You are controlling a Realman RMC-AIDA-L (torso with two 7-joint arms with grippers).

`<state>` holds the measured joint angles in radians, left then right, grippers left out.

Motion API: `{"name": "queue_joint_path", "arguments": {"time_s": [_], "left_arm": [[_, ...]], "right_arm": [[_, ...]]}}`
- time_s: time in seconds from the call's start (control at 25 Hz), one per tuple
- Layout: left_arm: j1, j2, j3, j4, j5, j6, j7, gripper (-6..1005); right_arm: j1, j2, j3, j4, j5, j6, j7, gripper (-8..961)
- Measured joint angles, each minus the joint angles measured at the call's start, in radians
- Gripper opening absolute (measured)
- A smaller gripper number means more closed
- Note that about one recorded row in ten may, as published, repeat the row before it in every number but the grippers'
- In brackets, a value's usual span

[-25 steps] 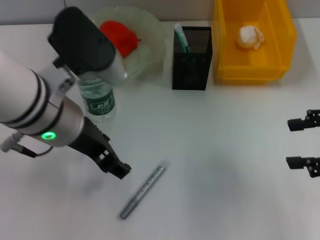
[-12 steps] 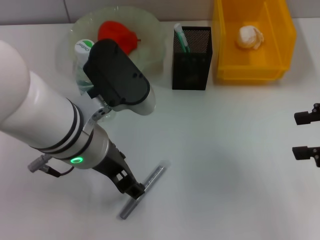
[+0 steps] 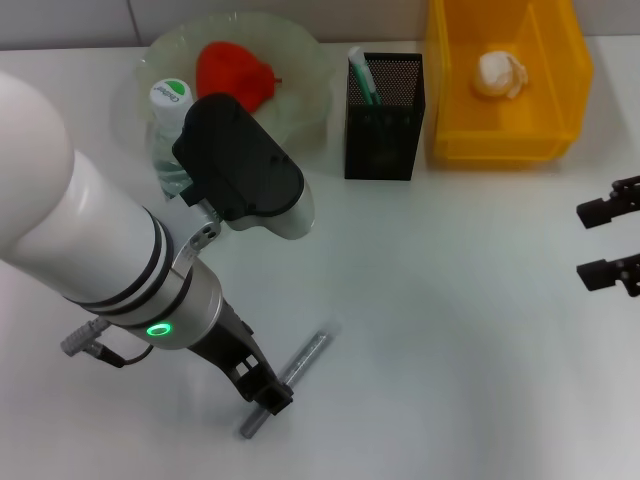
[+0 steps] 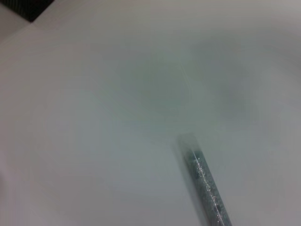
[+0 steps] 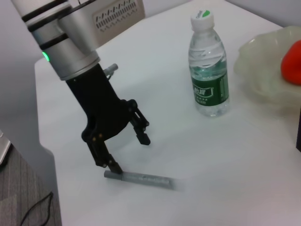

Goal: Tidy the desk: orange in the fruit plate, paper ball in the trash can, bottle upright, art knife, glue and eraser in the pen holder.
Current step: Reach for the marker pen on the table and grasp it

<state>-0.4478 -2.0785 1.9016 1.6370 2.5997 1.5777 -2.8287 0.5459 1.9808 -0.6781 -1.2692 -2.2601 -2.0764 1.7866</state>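
Art knife (image 3: 289,379): slim grey glittery stick, flat on desk | left tool (image 5: 128,154): spread wide astride it, possibly touching

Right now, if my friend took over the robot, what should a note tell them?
Left claw: open, lowered over the grey art knife lying flat on the desk, not gripping yet.
Right claw: open, moving at the right edge.
Done: bottle upright, red fruit in the plate, paper ball in the yellow bin, a green-and-white item in the pen holder.
Left: grab the knife, drop it in the holder. Cannot see an eraser.
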Motion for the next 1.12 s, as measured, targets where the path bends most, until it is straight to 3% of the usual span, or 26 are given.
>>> {"name": "queue_joint_path", "arguments": {"time_s": [0.36, 1.12], "left_arm": [[-0.022, -0.001, -0.006, -0.003, -0.008, 0.034, -0.047, 814], [-0.078, -0.002, 0.076, -0.108, 0.008, -0.021, -0.049, 792]], "right_arm": [[0.077, -0.007, -0.009, 0.069, -0.013, 0.009, -0.002, 767], [0.077, 0.015, -0.062, 0.074, -0.010, 0.032, -0.004, 768]]}}
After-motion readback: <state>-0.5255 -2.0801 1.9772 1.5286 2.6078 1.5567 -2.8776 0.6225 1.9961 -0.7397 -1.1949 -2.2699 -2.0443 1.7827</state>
